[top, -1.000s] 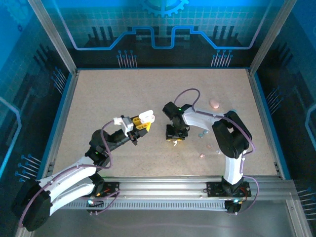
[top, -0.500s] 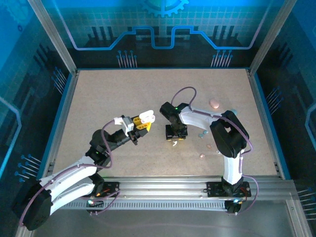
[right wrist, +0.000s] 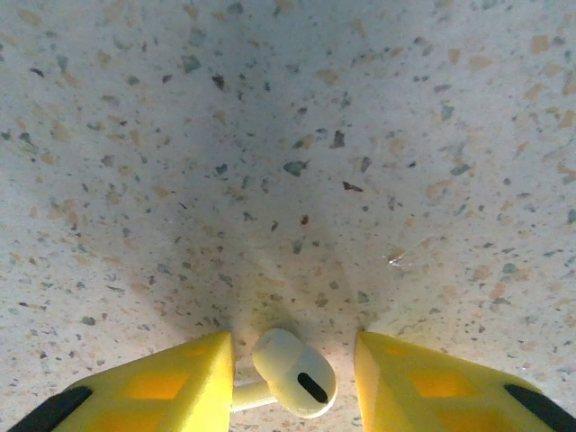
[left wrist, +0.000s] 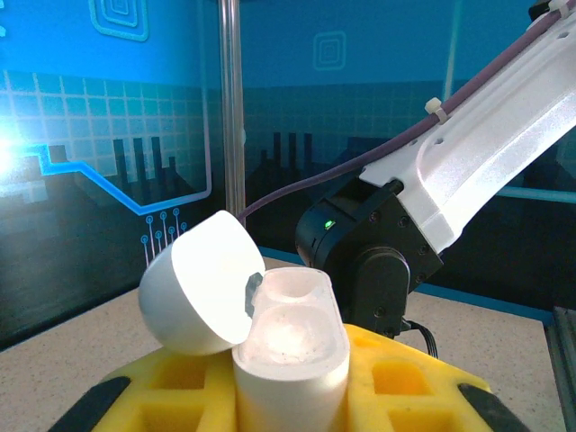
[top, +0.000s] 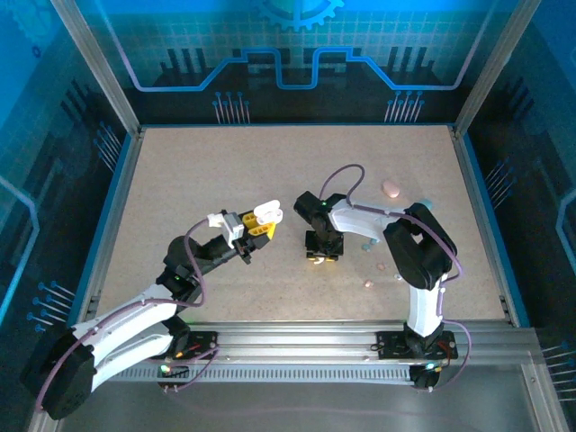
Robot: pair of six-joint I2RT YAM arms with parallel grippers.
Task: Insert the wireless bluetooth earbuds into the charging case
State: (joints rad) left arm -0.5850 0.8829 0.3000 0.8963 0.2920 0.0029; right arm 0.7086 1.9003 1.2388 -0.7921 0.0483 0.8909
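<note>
A white charging case (left wrist: 292, 337) stands upright with its lid (left wrist: 198, 283) hinged open to the left, and both sockets look empty. My left gripper (left wrist: 292, 400) is shut on the case body between its yellow fingers (left wrist: 180, 391). From above, this case (top: 267, 214) hangs over mid-table in the left gripper (top: 256, 225). A whitish earbud (right wrist: 292, 371) lies on the speckled table between the yellow fingers (right wrist: 423, 382) of my open right gripper (right wrist: 292, 382), with its stem reaching toward the left finger. The right gripper (top: 321, 257) points down at the table.
A pale blue bud (top: 366, 244) and two pink buds (top: 368, 283) (top: 382, 267) lie right of the right gripper. A pink case (top: 391, 188) sits further back right. The right arm's wrist (left wrist: 378, 261) is close behind the held case.
The right wrist has shifted slightly, left and then back, and turned a little over the earbud. The left arm and the case have stayed still.
</note>
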